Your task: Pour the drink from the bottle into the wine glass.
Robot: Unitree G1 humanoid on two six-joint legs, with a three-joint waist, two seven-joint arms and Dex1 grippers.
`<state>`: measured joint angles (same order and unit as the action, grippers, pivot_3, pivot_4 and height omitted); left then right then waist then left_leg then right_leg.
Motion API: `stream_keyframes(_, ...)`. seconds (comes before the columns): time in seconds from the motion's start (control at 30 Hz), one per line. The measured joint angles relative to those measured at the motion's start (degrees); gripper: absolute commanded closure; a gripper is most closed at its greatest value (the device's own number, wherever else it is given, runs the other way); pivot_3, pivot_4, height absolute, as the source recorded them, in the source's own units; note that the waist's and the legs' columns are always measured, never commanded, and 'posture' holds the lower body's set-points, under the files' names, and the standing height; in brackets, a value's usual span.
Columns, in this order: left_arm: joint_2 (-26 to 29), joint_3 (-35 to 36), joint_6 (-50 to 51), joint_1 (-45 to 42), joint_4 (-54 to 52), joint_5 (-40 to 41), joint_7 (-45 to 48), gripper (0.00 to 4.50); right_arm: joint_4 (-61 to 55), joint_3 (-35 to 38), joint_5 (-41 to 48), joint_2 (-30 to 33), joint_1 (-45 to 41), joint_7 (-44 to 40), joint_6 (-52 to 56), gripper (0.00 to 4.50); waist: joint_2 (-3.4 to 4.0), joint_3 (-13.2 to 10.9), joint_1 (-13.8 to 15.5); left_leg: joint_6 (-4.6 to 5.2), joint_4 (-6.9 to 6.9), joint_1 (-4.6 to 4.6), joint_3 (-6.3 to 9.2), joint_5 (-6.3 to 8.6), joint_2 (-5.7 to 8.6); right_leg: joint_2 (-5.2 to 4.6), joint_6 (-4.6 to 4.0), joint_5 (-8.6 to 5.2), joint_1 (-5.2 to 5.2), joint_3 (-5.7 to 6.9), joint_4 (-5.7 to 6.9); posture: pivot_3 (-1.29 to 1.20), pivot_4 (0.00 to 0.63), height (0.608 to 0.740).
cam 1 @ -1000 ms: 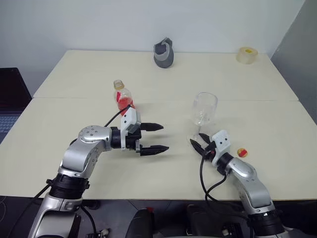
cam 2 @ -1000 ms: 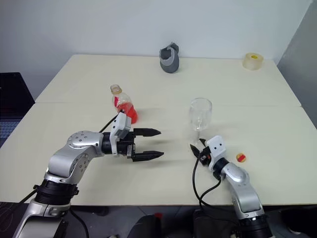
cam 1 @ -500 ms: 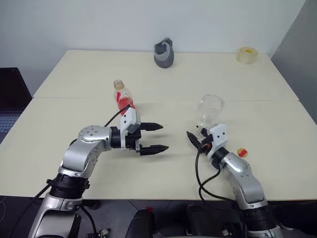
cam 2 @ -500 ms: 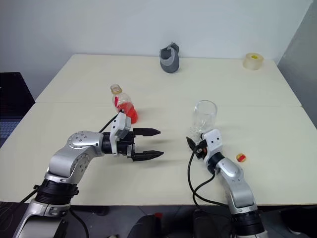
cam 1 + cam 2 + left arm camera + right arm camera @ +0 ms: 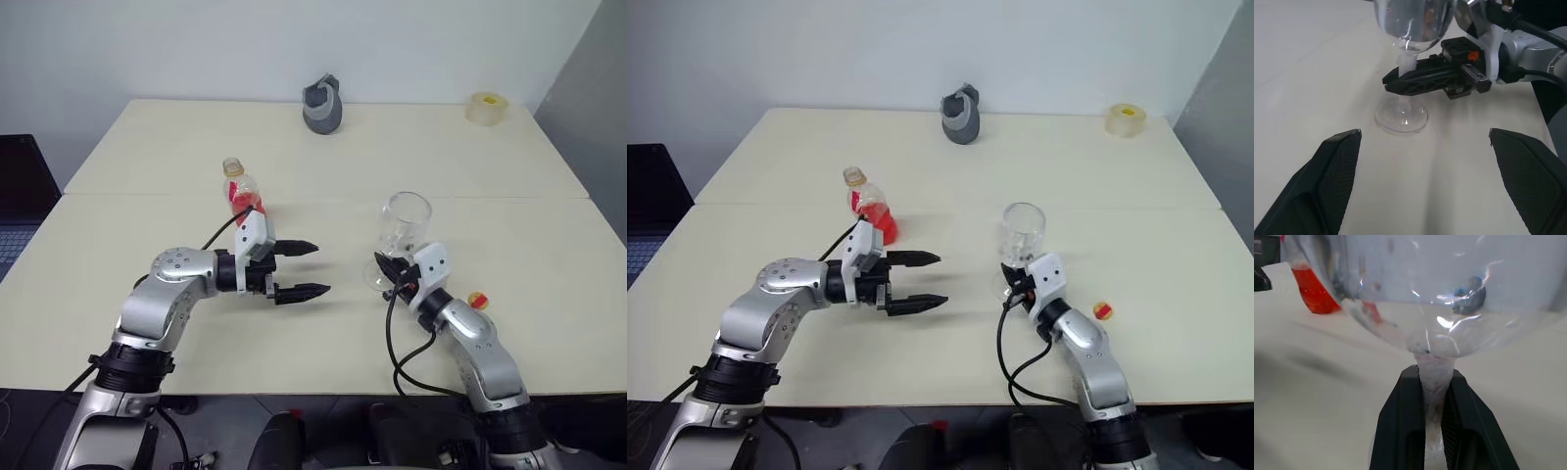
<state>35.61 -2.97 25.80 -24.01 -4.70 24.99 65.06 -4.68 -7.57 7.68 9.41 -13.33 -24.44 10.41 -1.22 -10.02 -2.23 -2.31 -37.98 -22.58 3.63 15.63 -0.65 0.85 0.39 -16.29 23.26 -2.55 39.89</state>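
The right gripper [image 5: 1432, 431] clamps the thin stem of the empty wine glass [image 5: 404, 227], upright toward the table's [image 5: 411, 147] right side. The left gripper [image 5: 299, 269] hangs with jaws spread wide and empty near the front edge. The uncapped bottle [image 5: 242, 192] of red drink [image 5: 247, 204] stands just behind it, left of centre.

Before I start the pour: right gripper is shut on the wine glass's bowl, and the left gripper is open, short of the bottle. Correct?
Not quite. The right gripper is shut on the wine glass by its stem, under the bowl, as the right wrist view shows. The left gripper is indeed open, short of the bottle.
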Motion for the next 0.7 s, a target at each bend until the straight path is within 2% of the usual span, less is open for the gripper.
stream_keyframes(0.3, 0.55, 2.36, 0.02, 3.42, -2.88, 0.05, -4.92, 0.0, 22.89, -1.34, -1.89, -4.64, -15.47, -1.5, -7.88, 4.36, 0.0, -0.01, 0.45, -0.01, -0.02, -0.06, 0.09, 0.0, 0.02, -0.03, -0.08, -0.04, 0.0, 0.04, 0.0, 0.0, 0.15, 0.74)
stream_keyframes(0.53, 0.45, 2.41, -0.28, 3.43, -3.77, 0.04, -6.99, 0.0, 30.0, -1.01, -1.93, -4.5, -18.91, -3.77, -11.21, 4.36, 0.0, -0.01, 0.41, -0.01, -0.03, -0.05, 0.13, 0.0, 0.02, -0.06, -0.09, -0.04, 0.0, 0.04, 0.03, 0.0, 0.15, 0.74)
stream_keyframes(0.57, 0.37, 2.42, -0.33, 3.43, -3.77, 0.04, -7.25, 0.0, 29.99, -0.94, -1.92, -4.37, -18.91, -4.1, -11.21, 3.63, 0.0, -0.01, 0.41, -0.01, -0.03, -0.05, 0.15, 0.0, 0.02, -0.05, -0.09, -0.03, 0.0, 0.05, 0.04, 0.0, 0.15, 0.74)
stream_keyframes(0.7, -0.01, 2.54, -1.18, 3.42, -3.77, 0.04, -8.82, 0.0, 29.84, -0.43, -1.92, -3.86, -18.89, -4.25, -11.05, 2.35, 0.0, -0.01, 0.4, -0.01, -0.04, -0.04, 0.13, 0.0, 0.02, -0.05, -0.09, -0.03, 0.0, 0.03, 0.05, 0.0, 0.15, 0.74)
